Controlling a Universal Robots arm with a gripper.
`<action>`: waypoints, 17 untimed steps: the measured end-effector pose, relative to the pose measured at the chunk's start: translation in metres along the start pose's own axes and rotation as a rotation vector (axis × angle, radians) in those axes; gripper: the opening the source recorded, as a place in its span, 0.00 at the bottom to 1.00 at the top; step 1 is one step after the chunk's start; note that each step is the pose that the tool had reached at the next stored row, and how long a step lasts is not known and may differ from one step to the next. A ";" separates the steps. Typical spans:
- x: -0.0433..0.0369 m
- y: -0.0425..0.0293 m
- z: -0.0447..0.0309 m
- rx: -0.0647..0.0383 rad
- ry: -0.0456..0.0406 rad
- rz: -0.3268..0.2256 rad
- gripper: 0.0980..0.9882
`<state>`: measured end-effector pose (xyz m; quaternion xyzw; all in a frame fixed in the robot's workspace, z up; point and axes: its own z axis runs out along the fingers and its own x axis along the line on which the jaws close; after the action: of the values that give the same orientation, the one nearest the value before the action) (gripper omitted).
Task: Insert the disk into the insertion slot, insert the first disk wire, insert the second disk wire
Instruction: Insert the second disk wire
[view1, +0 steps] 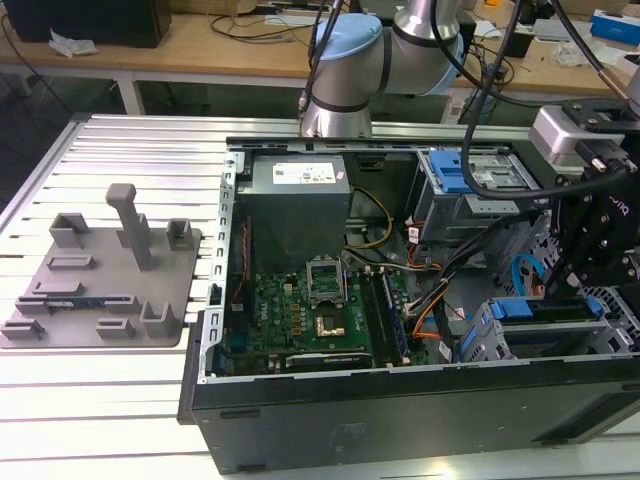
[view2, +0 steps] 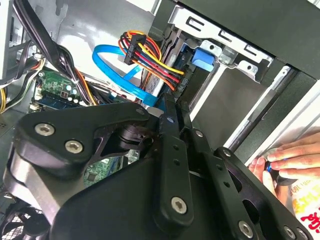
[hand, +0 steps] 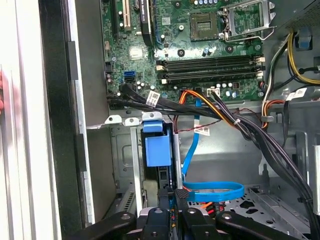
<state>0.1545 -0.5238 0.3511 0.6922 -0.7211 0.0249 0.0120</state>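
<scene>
1. The gripper (hand: 172, 200) is deep in the open computer case (view1: 400, 400). Its fingers are pressed together around a dark connector at the rear edge of the disk (hand: 156, 150).
2. The disk, in its blue frame, sits in the insertion slot (hand: 127, 165) directly ahead of the fingertips, its long axis running away from the gripper.
3. A blue flat cable (hand: 210, 190) loops just beside the fingers.
4. The case lies on the slatted worktop (view1: 120, 400); a person's hands are some way beyond its outer edge.

1. White label on grey power supply (view1: 298, 175) in the exterior view: print there, too small to read.
2. Small white tags on black cable bundle (hand: 153, 96) in the first wrist view: unreadable.
3. Red print on white packet (view2: 307, 212) by a hand (view2: 292, 157), second wrist view: cut off, illegible.
</scene>
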 end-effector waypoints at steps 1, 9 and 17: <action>0.0000 -0.0002 0.0002 0.000 0.0000 0.000 0.07; -0.0001 -0.0010 0.0023 0.000 -0.0003 -0.006 0.07; -0.0001 -0.0013 0.0056 0.001 -0.0003 -0.014 0.07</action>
<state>0.1558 -0.5240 0.3455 0.6974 -0.7162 0.0249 0.0118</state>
